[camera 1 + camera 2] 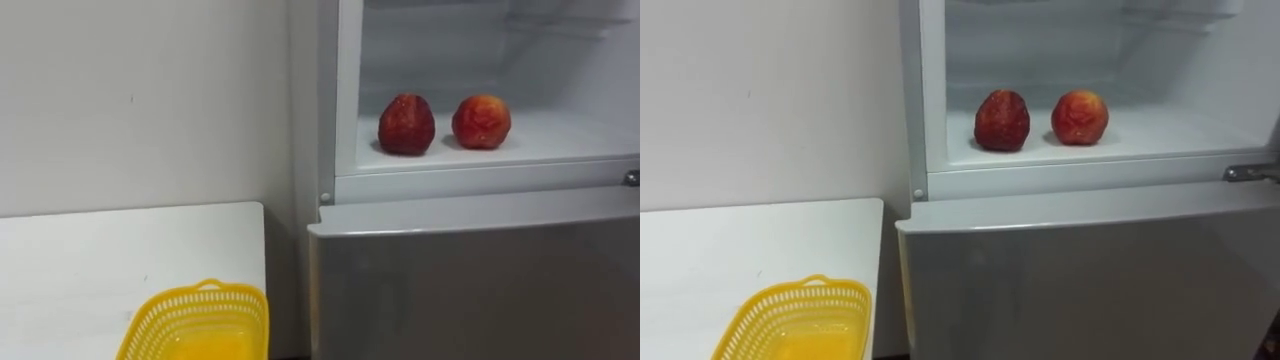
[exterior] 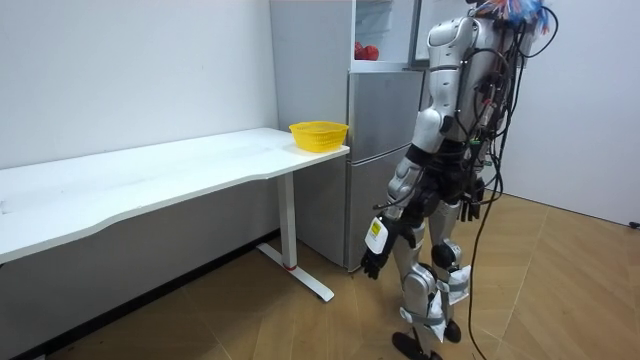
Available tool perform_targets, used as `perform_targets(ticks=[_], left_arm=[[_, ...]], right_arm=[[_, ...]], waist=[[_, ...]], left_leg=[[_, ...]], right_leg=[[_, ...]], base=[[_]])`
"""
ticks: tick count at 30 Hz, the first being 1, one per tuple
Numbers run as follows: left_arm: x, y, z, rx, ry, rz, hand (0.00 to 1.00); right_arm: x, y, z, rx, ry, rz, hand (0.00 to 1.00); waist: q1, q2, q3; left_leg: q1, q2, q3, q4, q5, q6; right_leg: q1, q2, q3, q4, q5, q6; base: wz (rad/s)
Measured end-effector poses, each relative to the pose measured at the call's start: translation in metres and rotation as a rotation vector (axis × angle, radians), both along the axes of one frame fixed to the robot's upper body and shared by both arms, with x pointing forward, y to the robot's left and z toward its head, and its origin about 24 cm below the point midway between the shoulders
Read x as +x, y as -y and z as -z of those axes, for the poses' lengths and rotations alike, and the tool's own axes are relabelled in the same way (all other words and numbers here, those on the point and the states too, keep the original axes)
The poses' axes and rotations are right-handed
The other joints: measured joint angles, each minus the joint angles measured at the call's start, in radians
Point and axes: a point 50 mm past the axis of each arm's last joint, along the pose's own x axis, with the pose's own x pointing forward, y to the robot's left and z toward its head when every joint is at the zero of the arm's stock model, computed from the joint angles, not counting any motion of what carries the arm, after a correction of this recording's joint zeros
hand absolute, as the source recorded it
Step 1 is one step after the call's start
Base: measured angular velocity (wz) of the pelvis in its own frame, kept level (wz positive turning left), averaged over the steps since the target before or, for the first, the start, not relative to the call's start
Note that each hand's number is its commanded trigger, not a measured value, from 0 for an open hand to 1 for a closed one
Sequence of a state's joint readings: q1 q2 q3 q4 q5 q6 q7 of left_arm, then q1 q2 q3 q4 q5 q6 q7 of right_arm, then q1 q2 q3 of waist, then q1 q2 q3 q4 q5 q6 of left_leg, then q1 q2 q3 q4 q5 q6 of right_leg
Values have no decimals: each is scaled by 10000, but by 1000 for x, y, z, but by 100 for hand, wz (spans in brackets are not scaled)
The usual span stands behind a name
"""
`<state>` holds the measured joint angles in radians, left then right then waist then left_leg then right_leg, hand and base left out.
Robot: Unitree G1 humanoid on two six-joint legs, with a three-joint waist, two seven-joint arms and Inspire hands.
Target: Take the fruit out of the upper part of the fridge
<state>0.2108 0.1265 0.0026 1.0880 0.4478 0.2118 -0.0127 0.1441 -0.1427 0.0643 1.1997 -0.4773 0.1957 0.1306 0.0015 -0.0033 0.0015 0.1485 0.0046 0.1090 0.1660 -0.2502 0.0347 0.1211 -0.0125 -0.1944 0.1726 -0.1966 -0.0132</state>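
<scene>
Two red fruits lie on the white shelf (image 1: 560, 135) of the open upper fridge compartment. The darker one (image 1: 406, 124) is on the left and a red-orange one (image 1: 481, 121) sits just to its right. They also show as a small red spot (image 2: 366, 51) in the room view. I stand upright facing the fridge, arms down. My left hand (image 2: 372, 262) hangs at thigh height with relaxed fingers, holding nothing. My right hand (image 2: 469, 206) is a dark shape at my far hip.
A yellow mesh basket (image 1: 200, 318) stands at the near right corner of the white table (image 1: 110, 260), left of the fridge. The lower fridge door (image 1: 470, 290) is closed. A door hinge (image 1: 631, 178) juts out at the right edge.
</scene>
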Motion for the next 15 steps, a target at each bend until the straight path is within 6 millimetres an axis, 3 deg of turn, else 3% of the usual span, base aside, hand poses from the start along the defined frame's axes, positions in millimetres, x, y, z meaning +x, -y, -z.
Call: perform_targets(ticks=[3,7,10,11,13,15], left_arm=[[1,-1,0,93,-28,327,0],[1,-4,-1,175,-45,415,0],[3,-8,-2,274,66,462,0],[4,-9,-3,330,134,612,0],[8,-11,-5,412,408,844,0],[8,-15,-8,460,727,943,0]], right_arm=[[14,2,-2,-88,549,-70,0],[50,7,-12,-227,2380,-38,0],[89,5,-31,-221,4591,-482,0],[102,2,-41,-221,5446,-828,0],[119,-2,-59,-156,6712,-1142,0],[131,-6,-85,-130,8294,-1435,0]], waist=[[27,-46,-3],[-16,-204,12],[-75,-246,52],[-98,-270,-1],[-226,-299,48],[-316,-314,27]], left_leg=[[-43,-3,60,0,0,0],[-89,-3,211,13,2,0],[-181,14,319,25,2,-1],[-189,14,309,41,3,-2],[-203,12,305,39,3,-3],[-280,12,311,43,3,-3]], right_leg=[[-96,-3,48,4,-5,8],[-162,-5,152,-30,0,14],[-320,10,266,-23,1,13],[-349,10,257,-32,1,13],[-354,11,259,-51,1,14],[-394,18,308,-86,1,14]], base=[[-5],[-9],[-11],[0],[2],[-4]])
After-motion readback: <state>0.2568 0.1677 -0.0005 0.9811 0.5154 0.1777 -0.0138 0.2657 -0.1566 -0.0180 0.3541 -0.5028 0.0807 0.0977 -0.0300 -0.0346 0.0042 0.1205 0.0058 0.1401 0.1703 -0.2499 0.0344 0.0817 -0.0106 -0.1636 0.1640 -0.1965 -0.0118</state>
